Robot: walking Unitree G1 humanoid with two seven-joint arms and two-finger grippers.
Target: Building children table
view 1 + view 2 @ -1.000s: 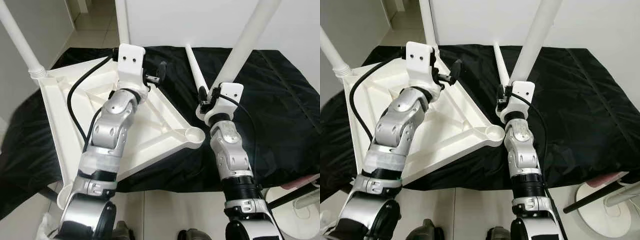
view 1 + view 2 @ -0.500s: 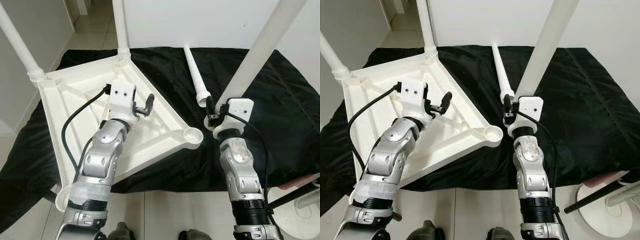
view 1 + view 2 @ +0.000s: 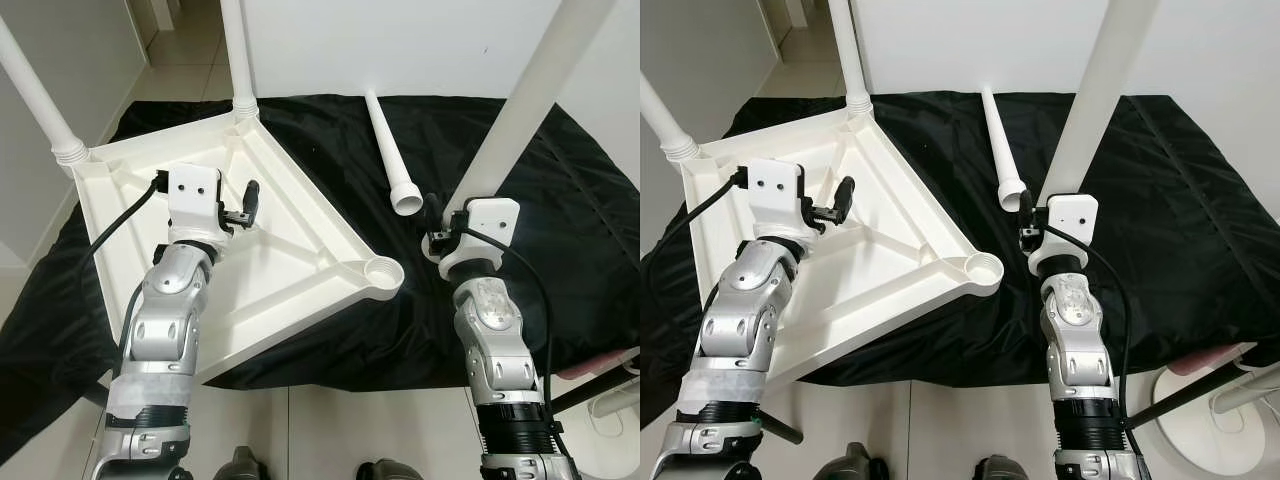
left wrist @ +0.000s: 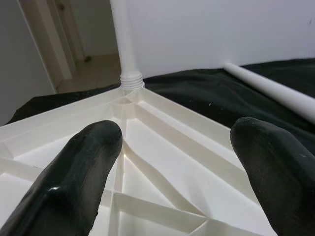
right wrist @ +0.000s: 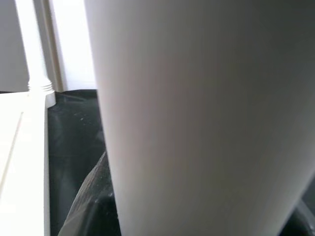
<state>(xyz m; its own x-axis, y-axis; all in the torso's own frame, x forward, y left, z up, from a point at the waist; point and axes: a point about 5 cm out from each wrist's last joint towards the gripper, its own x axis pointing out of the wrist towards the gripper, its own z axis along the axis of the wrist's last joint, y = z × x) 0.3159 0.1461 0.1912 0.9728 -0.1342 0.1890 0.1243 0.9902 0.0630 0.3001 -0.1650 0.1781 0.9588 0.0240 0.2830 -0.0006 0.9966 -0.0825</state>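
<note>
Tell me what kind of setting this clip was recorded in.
Probably a room in a home, set up for furniture assembly on a table: a black cloth spread over the table, pale floor tiles below, plain white walls, and an upturned white table top with legs screwed in.

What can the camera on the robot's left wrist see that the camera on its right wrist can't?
The left wrist view looks past the left gripper, its fingers spread open, onto the ribbed underside of the upside-down white tabletop, with a loose table leg lying on the black cloth. The right wrist view has the held table leg pressed up close in the right gripper. Both see a fitted leg and black cloth.
</note>
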